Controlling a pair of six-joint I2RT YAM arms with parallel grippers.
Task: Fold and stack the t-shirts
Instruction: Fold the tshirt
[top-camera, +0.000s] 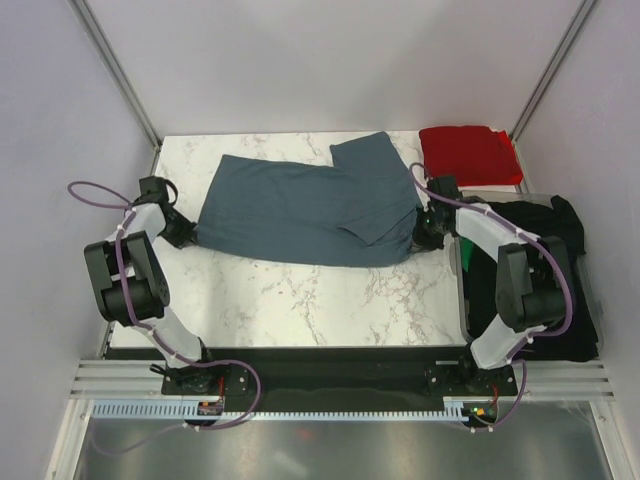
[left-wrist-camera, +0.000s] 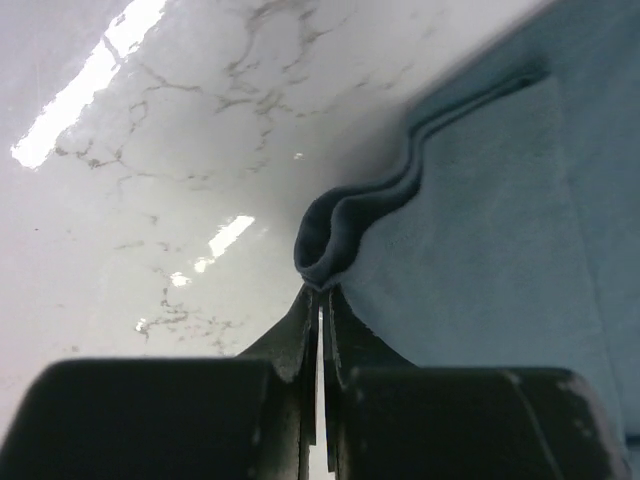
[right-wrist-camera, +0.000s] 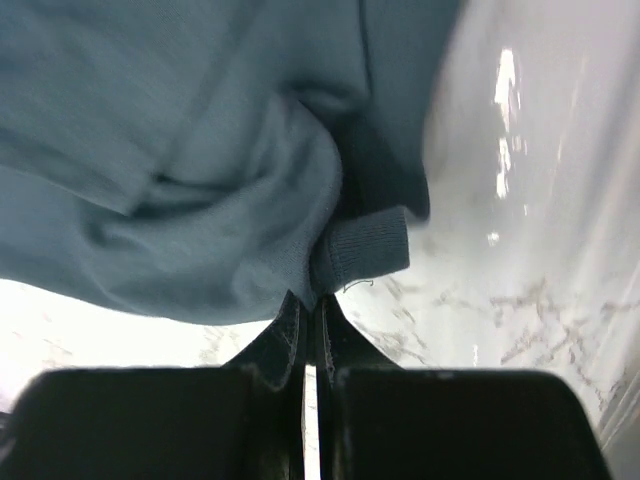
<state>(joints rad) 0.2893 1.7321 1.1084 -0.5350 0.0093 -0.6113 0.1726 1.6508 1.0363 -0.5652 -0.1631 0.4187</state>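
A slate blue-grey t-shirt (top-camera: 305, 212) lies spread across the middle of the marble table, folded lengthwise, one sleeve sticking out toward the back. My left gripper (top-camera: 183, 234) is shut on its left edge; the left wrist view shows the bunched hem (left-wrist-camera: 345, 228) pinched at my fingertips. My right gripper (top-camera: 424, 228) is shut on its right edge, pinching the ribbed collar (right-wrist-camera: 360, 248) and the cloth beside it. A folded bright red t-shirt (top-camera: 470, 154) lies at the back right. Black t-shirts (top-camera: 545, 262) are piled at the right.
The black pile sits in a bin (top-camera: 462, 290) past the table's right edge. Bare marble table (top-camera: 300, 300) lies between the shirt and the arm bases. Grey walls and metal frame posts close in the back and sides.
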